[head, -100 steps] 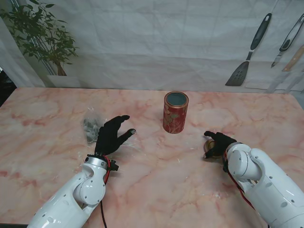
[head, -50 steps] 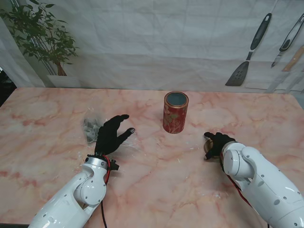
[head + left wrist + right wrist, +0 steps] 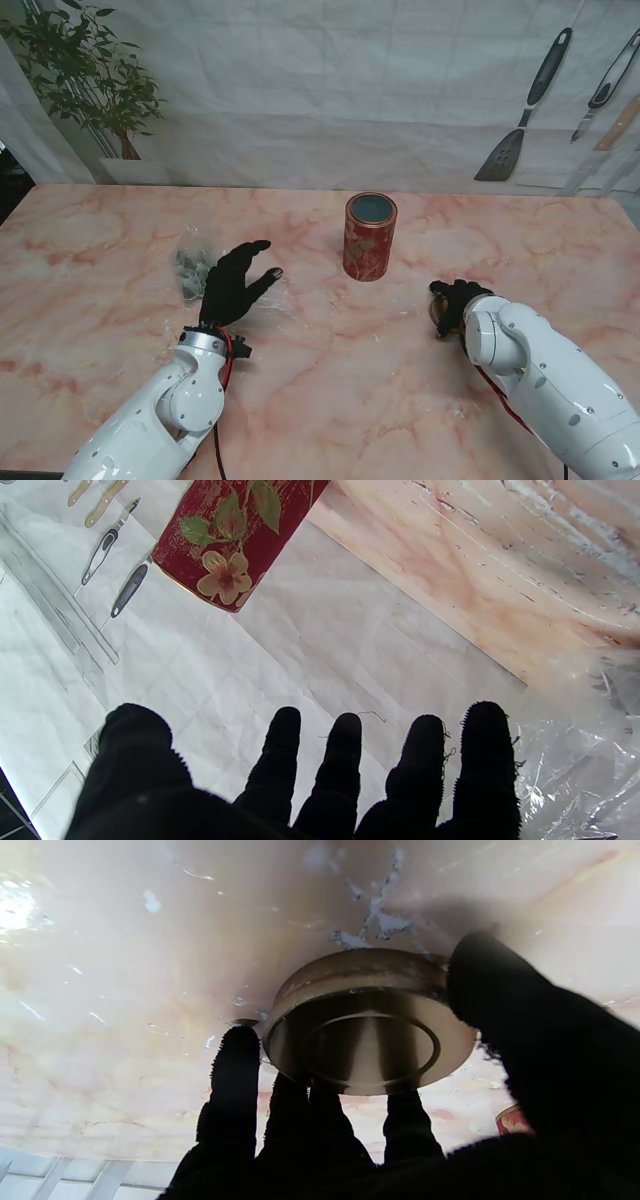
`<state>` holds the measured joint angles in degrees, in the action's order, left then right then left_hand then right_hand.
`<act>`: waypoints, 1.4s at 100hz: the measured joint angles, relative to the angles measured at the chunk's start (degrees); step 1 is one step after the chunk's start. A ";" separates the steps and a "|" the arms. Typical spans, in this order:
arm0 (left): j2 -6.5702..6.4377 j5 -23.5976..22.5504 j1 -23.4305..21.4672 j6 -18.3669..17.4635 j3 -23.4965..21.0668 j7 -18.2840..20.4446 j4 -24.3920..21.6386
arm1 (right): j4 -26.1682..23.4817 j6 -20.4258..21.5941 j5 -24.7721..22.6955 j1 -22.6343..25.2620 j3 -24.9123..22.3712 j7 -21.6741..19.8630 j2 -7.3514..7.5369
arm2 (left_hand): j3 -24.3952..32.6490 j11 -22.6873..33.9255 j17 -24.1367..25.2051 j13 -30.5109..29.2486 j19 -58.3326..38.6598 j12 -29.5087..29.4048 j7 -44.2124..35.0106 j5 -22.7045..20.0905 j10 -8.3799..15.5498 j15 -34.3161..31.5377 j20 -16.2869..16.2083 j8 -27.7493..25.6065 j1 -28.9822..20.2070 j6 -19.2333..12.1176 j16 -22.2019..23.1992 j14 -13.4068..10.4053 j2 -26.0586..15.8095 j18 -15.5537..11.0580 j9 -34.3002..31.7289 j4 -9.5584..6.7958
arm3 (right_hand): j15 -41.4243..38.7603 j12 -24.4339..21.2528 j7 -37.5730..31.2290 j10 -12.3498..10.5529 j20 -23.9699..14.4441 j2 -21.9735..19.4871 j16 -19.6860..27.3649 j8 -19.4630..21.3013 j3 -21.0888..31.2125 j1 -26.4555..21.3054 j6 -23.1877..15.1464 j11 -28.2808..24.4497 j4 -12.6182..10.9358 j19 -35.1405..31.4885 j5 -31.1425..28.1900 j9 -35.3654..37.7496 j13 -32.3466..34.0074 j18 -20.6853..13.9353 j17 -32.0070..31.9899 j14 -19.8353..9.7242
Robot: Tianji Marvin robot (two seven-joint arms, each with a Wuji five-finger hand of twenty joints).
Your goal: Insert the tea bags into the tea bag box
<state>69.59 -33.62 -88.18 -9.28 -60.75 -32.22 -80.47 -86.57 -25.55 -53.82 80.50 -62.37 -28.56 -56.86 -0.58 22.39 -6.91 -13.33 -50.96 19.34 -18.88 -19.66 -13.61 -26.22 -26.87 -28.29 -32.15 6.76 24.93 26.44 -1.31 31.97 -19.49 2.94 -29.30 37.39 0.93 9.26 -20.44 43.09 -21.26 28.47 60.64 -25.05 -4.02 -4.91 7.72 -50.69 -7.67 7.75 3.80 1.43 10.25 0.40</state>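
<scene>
Red tea bag box [image 3: 370, 238] stood upright mid-table, lid off. Metal lid [image 3: 367, 1022] clamped by right hand [image 3: 456, 303] fingers. Left hand [image 3: 234, 281] fingers spread, nothing held, beside bagged tea bags [image 3: 192, 268].

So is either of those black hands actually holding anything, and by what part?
The right hand grips the round metal lid by its rim, thumb opposite the fingers. The left hand is open, holding nothing.

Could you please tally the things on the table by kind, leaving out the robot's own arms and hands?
Red tin: 1
Metal lid: 1
Clear plastic bag: 1
Total: 3
</scene>
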 measured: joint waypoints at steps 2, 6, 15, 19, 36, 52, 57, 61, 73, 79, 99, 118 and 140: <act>0.00 0.01 0.00 -0.02 0.00 0.00 0.00 | 0.09 -0.23 0.06 -0.10 0.16 0.16 0.00 | 0.00 0.01 -0.01 0.00 0.00 0.00 0.00 0.00 0.00 0.00 0.00 0.00 0.00 0.00 0.00 0.00 0.00 0.00 0.00 0.00 | -0.48 0.05 0.00 0.00 0.00 0.00 -0.14 -0.26 0.27 0.00 0.00 0.00 0.00 -0.03 0.00 0.00 0.00 -0.01 0.12 -0.16; 0.01 0.02 0.00 -0.03 0.00 -0.01 0.01 | 0.30 -0.79 0.28 -0.34 0.50 0.53 -0.01 | 0.00 0.03 -0.01 0.00 -0.01 0.00 0.00 0.00 0.00 0.00 0.00 0.00 0.00 0.00 0.00 0.00 0.00 0.00 0.00 0.00 | -1.44 0.09 0.00 0.00 -0.22 0.00 -0.56 -0.46 0.71 -1.03 0.03 0.00 0.00 -0.15 0.00 0.00 0.00 -0.13 0.51 -0.46; 0.05 0.11 0.00 -0.07 0.00 -0.11 0.02 | 0.76 -1.53 0.41 -0.99 1.18 0.82 -0.03 | 0.00 0.03 -0.02 0.00 -0.01 0.00 -0.12 0.01 0.01 0.00 0.00 0.01 0.00 0.00 0.00 0.00 0.00 0.00 0.00 0.00 | -3.52 0.79 0.00 0.00 -0.29 -0.70 -1.34 -0.48 2.06 -2.07 0.05 0.00 0.00 -1.40 0.00 -0.01 0.00 -0.66 1.11 -0.76; 0.06 0.15 0.00 -0.09 0.00 -0.13 0.02 | 0.96 -1.71 0.37 -1.25 1.39 0.82 -0.04 | 0.00 0.04 -0.03 0.00 -0.01 0.00 -0.20 0.01 0.01 0.00 0.00 0.00 0.00 0.00 0.00 0.00 0.00 0.00 0.00 0.00 | -4.25 1.07 0.00 0.00 -0.29 -0.67 -1.94 -0.48 2.56 -2.69 0.06 0.00 0.00 -1.41 0.00 -0.01 -0.01 -0.67 1.46 -1.05; 0.08 0.34 0.00 -0.30 0.02 -0.13 0.03 | 1.43 -2.26 0.91 -1.89 1.60 0.67 -0.07 | 0.00 0.08 -0.10 -0.02 -0.02 0.00 -1.06 0.68 0.01 0.00 -0.01 0.02 -0.01 -0.18 0.00 0.03 0.00 0.04 0.00 0.00 | -5.77 5.03 -1.56 -0.12 0.11 -1.69 -2.45 4.17 2.83 -5.25 0.06 -0.66 -0.57 -2.82 0.00 -0.10 -0.02 -0.78 2.90 -1.65; 0.13 0.54 0.02 -0.50 0.08 -0.13 0.12 | 1.65 -3.03 3.63 -1.86 0.83 1.79 -0.22 | 0.00 0.09 -0.14 -0.02 -0.03 0.00 -1.20 0.68 0.01 0.00 -0.01 0.03 -0.01 -0.72 0.00 0.05 0.09 0.05 0.00 0.00 | -6.18 14.19 -9.01 -0.77 1.63 -1.70 -3.53 18.09 1.04 -7.87 -1.36 -3.47 -0.35 -4.04 0.21 -0.68 -0.02 -0.72 5.36 -1.45; 0.15 0.56 0.02 -0.58 0.09 -0.15 0.15 | 1.83 -3.25 3.55 -1.86 0.84 2.08 -0.27 | 0.00 0.09 -0.14 -0.02 -0.03 0.00 -1.20 0.68 0.02 0.00 -0.01 0.03 -0.01 -0.81 0.00 0.06 0.11 0.05 0.00 0.00 | -6.23 14.66 -12.20 -1.11 2.33 -1.70 -3.99 18.23 0.56 -8.44 -2.57 -4.95 -0.32 -4.11 1.03 -0.69 -0.01 -0.55 6.25 -1.20; 0.16 0.61 0.02 -0.68 0.10 -0.17 0.17 | 1.98 -3.41 3.36 -1.90 0.93 2.28 -0.28 | 0.00 0.10 -0.14 -0.02 -0.03 0.00 -1.21 0.68 0.02 0.00 -0.01 0.03 -0.02 -0.81 0.00 0.06 0.56 0.05 0.00 0.00 | -6.31 14.22 -14.99 -1.45 2.95 -1.70 -4.09 16.59 0.55 -8.56 -3.14 -5.76 -0.32 -4.16 1.66 -0.69 0.02 0.05 6.97 -0.68; 0.26 1.02 0.04 -1.22 0.11 -0.30 0.37 | 2.38 -3.81 3.28 -2.27 1.39 2.59 -0.28 | 0.00 0.12 -0.14 -0.02 -0.04 0.00 -1.22 0.68 0.02 0.00 -0.01 0.03 -0.07 -0.83 0.00 0.07 0.56 0.05 0.00 0.00 | -5.76 12.80 -20.50 -2.07 3.81 -1.70 -4.15 11.30 0.54 -9.12 -3.76 -6.73 -0.31 -4.30 3.01 -0.69 0.66 2.03 8.58 1.01; 0.30 1.10 0.04 -1.35 0.12 -0.36 0.42 | 2.54 -3.90 3.21 -2.50 1.65 2.64 -0.27 | 0.00 0.12 -0.15 -0.02 -0.04 0.00 -1.22 0.68 0.03 0.00 -0.01 0.03 -0.07 -0.83 0.00 0.07 0.56 0.05 0.00 0.00 | -5.63 12.09 -25.52 -2.21 3.96 -1.70 -4.15 7.87 0.54 -9.12 -3.77 -10.32 -0.31 -4.69 4.05 -0.63 1.39 2.36 9.89 1.42; 0.36 1.10 0.04 -2.05 0.09 -0.44 0.54 | 3.30 -3.80 1.58 -2.68 1.97 4.27 -0.48 | 0.00 0.12 -0.24 -0.02 -0.04 0.00 -1.43 0.68 0.04 0.00 -0.05 0.03 -0.07 -1.38 0.00 0.44 0.56 0.06 0.00 0.00 | -1.51 -2.48 -42.79 -2.70 5.45 0.00 -1.87 -6.61 0.95 -9.12 -6.22 -23.82 -0.28 -5.43 4.94 -0.34 7.76 4.14 14.58 4.78; 0.39 1.20 0.03 -2.62 0.05 -0.64 0.63 | 5.02 -3.23 1.33 -2.32 1.70 9.63 -1.13 | 0.00 0.12 -0.26 -0.02 -0.05 0.00 -1.44 0.68 0.04 0.00 -0.10 0.03 -0.07 -1.41 0.00 0.59 0.56 0.06 0.00 0.00 | 3.68 -10.83 -47.85 -2.79 13.95 5.39 0.99 -10.11 1.98 -9.12 -8.02 -32.02 -0.21 -7.07 -0.72 2.12 16.15 5.99 19.65 6.13; 0.41 1.53 -0.02 -3.28 -0.09 -0.46 0.71 | 7.28 -3.19 1.72 -2.27 1.86 15.62 -1.99 | 0.00 0.12 -0.26 -0.02 -0.06 0.00 -1.44 0.68 0.04 0.00 -0.11 0.03 -0.07 -1.41 0.00 1.14 0.56 0.06 -0.03 0.00 | 8.11 -11.72 -48.97 -2.92 19.94 10.52 2.41 -9.20 4.15 -9.12 -8.77 -32.12 0.95 -9.98 -5.65 6.53 22.43 8.36 22.50 7.15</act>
<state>70.00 -32.09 -88.19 -12.56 -60.84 -32.68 -79.76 -79.30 -28.73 -52.10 78.23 -60.51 -12.94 -58.86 -0.58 22.51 -7.17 -13.36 -51.02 19.34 -20.32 -18.98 -13.57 -26.22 -26.98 -28.26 -32.22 5.36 24.93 27.58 -0.74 32.03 -19.52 2.94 -21.19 25.67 -48.04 6.34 -0.50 53.60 -18.86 19.26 64.79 -34.17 -12.79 -37.02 8.67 -60.67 -13.31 14.28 26.23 9.79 32.75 7.55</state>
